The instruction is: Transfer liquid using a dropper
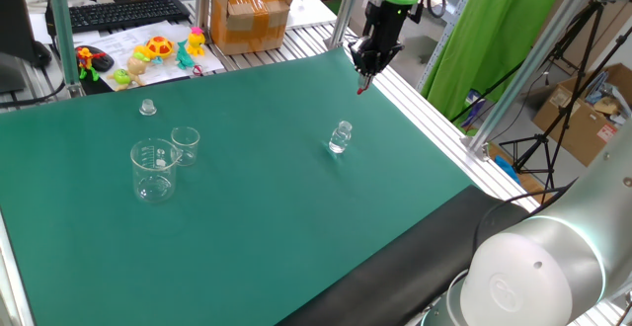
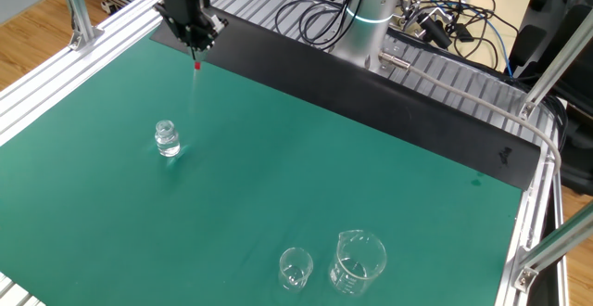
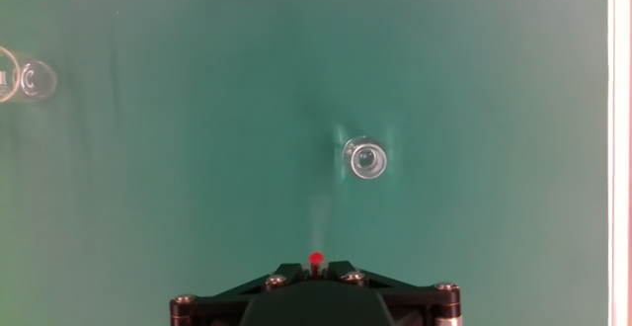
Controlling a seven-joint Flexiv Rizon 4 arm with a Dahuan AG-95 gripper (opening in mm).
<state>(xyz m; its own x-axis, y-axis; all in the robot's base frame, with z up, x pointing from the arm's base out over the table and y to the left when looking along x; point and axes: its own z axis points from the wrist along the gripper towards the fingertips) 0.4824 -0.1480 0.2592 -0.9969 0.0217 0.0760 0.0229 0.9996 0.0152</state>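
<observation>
Closed tight, my hand (image 1: 367, 72) pinches the dropper (image 1: 362, 85) by its red end, and the thin clear stem hangs straight down above the green worktop (image 1: 257, 198). Near it on the mat stands a small glass vial (image 1: 341, 137), apart from the dropper.

Dropper (image 3: 316, 229) clear stem a faint blur; beakers (image 3: 22, 77) at 9 o'clock cut by hand-view edge; gripper (image 3: 316, 267) fingers mostly out of frame.

Even bright light, soft shadows; hand view slightly blurred.
</observation>
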